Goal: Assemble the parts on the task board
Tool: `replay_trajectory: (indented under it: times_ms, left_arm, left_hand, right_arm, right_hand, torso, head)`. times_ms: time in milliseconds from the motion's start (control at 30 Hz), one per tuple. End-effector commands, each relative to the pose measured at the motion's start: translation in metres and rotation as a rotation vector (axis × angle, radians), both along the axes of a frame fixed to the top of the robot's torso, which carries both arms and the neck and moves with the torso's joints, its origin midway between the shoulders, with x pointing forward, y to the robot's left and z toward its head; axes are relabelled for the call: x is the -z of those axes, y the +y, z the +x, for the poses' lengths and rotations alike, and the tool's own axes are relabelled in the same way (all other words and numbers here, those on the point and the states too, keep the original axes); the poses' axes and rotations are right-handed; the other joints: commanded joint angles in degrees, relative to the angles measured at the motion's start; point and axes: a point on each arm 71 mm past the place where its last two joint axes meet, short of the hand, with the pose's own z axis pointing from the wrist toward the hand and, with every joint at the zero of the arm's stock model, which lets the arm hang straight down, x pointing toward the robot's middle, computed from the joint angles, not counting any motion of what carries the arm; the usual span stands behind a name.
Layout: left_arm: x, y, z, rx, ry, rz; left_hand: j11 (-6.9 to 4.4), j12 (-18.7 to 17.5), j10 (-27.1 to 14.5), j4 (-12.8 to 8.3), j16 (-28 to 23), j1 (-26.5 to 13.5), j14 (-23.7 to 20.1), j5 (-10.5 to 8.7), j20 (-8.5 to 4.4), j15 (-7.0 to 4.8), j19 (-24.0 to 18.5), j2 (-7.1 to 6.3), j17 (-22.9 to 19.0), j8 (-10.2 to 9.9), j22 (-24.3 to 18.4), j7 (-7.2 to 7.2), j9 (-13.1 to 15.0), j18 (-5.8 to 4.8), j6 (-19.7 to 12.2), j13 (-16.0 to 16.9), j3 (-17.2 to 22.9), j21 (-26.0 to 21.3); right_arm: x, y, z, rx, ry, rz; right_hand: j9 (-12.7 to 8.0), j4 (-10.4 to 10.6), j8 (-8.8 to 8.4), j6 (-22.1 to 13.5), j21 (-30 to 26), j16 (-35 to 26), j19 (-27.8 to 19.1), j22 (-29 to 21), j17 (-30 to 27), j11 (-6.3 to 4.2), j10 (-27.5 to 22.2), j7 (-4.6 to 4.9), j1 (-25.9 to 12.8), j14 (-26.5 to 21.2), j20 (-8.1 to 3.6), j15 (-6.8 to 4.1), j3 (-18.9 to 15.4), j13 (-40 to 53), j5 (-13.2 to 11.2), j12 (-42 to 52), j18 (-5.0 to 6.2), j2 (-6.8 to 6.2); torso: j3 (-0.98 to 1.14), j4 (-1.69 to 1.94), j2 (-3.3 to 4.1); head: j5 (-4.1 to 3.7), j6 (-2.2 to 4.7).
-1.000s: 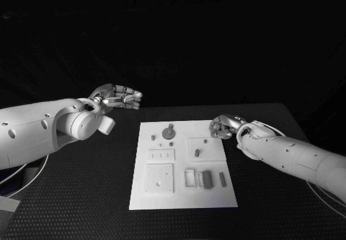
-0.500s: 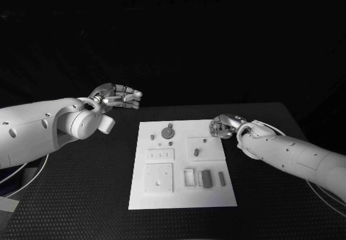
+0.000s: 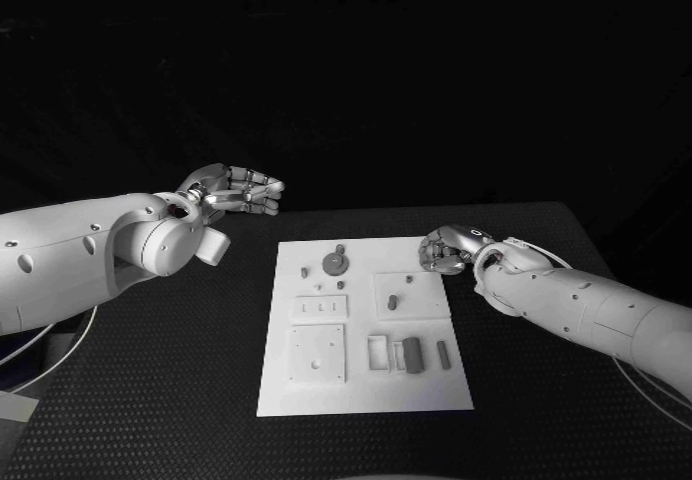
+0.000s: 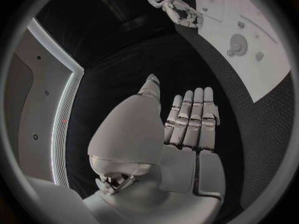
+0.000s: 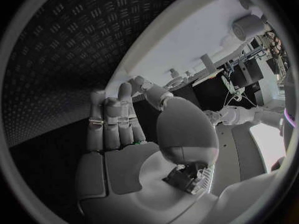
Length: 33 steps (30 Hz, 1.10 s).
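Note:
The white task board (image 3: 364, 390) lies flat in the middle of the black table. Grey parts sit on it: a round disc (image 3: 335, 264) near the far edge, small pegs (image 3: 304, 271) beside it, and dark blocks (image 3: 413, 356) toward the near right. My left hand (image 3: 238, 192) hovers off the board's far left corner, fingers curled in with nothing in them. My right hand (image 3: 447, 250) sits at the board's far right edge, fingers curled and thumb close to the fingertips, with no part visible in it. The left wrist view shows the board (image 4: 261, 64), the disc (image 4: 238, 44) and my right hand (image 4: 177, 10).
Flat white plates are on the board: a slotted one (image 3: 320, 311), a square one (image 3: 413, 297) and a larger one (image 3: 317, 353). A small frame (image 3: 378, 353) sits beside the dark blocks. Black textured table (image 3: 159, 400) surrounds the board on all sides.

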Motion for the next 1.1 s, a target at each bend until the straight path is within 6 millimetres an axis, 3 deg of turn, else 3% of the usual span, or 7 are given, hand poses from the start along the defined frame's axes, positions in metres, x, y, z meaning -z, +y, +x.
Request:
replay_trajectory:
  times_ms: [33, 500, 767, 1100]
  left_arm:
    - [-0.0013, -0.0026, -0.0002, 0.019, -0.007, -0.004]
    - [-0.0013, -0.0028, -0.0002, 0.020, -0.006, -0.004]
    - [-0.0013, -0.0023, -0.0002, 0.019, -0.006, -0.004]
    - [-0.0008, -0.0032, -0.0004, 0.024, -0.001, 0.000]
  left_hand:
    - [0.07, -0.2, 0.0, 0.1, -0.4, 0.2, 0.4, -0.28, 0.05, -0.13, 0.5, 0.15, 0.1, -0.2, -0.1, 2.05, 0.1, 0.67, 0.3, -0.1, 0.0, -0.3]
    - [0.06, -0.2, 0.0, 0.1, -0.4, 0.2, 0.4, -0.28, 0.04, -0.13, 0.5, 0.17, 0.1, -0.2, -0.1, 2.04, 0.1, 0.67, 0.3, -0.1, 0.0, -0.3]
    - [0.06, -0.2, 0.0, 0.1, -0.4, 0.2, 0.4, -0.28, 0.03, -0.13, 0.5, 0.18, 0.1, -0.2, -0.1, 2.03, 0.1, 0.67, 0.3, -0.1, 0.0, -0.3]
    - [0.00, -0.1, 0.2, 0.0, -0.4, 0.3, 0.5, -0.27, 0.01, -0.15, 0.5, 0.35, 0.2, -0.2, -0.1, 2.04, 0.2, 0.68, 0.5, 0.0, 0.0, -0.3]
  right_arm:
    - [0.0003, 0.0027, -0.0006, -0.014, 0.001, -0.003]
    - [-0.0002, 0.0035, -0.0008, -0.018, -0.004, 0.002]
    - [-0.0003, 0.0007, -0.0002, -0.008, -0.012, -0.012]
    - [-0.0023, 0.0033, -0.0005, -0.018, -0.043, -0.017]
  right_hand:
    - [0.1, 0.3, 0.38, 1.1, 0.1, 0.2, -0.1, 0.9, 0.1, -0.19, -0.3, 0.30, 0.2, -0.1, 0.18, -0.01, -0.1, 0.1, 0.1, 0.3, 2.03, 0.49]
    - [0.4, 0.4, 0.88, 2.2, 0.4, 0.5, 0.2, 1.0, 0.2, -0.63, 0.4, -0.16, 0.1, 0.2, 0.04, -0.43, -0.2, 0.3, 0.0, 0.8, 2.03, 0.99]
    - [1.3, 0.2, 2.16, 4.8, 1.0, 1.1, 0.6, 1.1, 0.5, -1.54, 1.5, -1.12, 0.5, 0.6, -0.31, -1.29, 0.0, 1.3, 0.1, 2.1, 2.03, 2.27]
    - [2.1, -0.5, 2.74, 6.2, 1.7, 1.7, 1.1, 1.1, 0.8, -2.12, 2.2, -1.70, 1.2, 1.3, -0.66, -1.84, 0.2, 3.1, 0.1, 4.0, 2.03, 2.91]
  torso:
    - [0.04, -0.04, -0.06]
    - [0.07, 0.00, -0.02]
    - [0.06, -0.01, -0.04]
    - [0.09, -0.01, -0.04]
  head:
    - [0.07, -0.03]
    - [0.04, -0.09]
    - [0.03, -0.17]
    - [0.01, -0.15]
